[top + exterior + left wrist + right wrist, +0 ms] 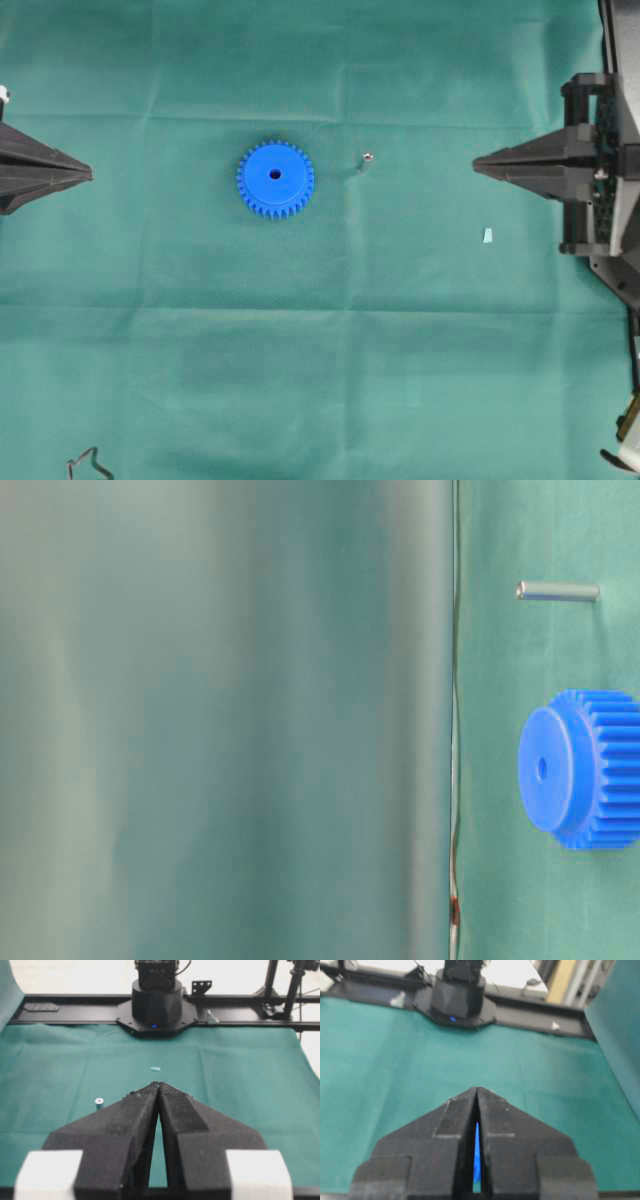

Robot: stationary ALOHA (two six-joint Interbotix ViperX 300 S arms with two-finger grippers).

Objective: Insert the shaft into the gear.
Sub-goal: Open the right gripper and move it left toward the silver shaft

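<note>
Both my grippers, left (88,174) and right (477,161), sit pressed together, empty, well apart from gear (275,179) and upright shaft (366,159); I'd say nothing's done, everything's left.

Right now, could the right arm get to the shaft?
Probably yes: the shaft stands upright on bare cloth between the gear and the shut right gripper, nothing between; it must open first.

The gear (275,179) and the shaft (366,158) stand apart on the surface (320,350), with open green cloth all around them.
</note>
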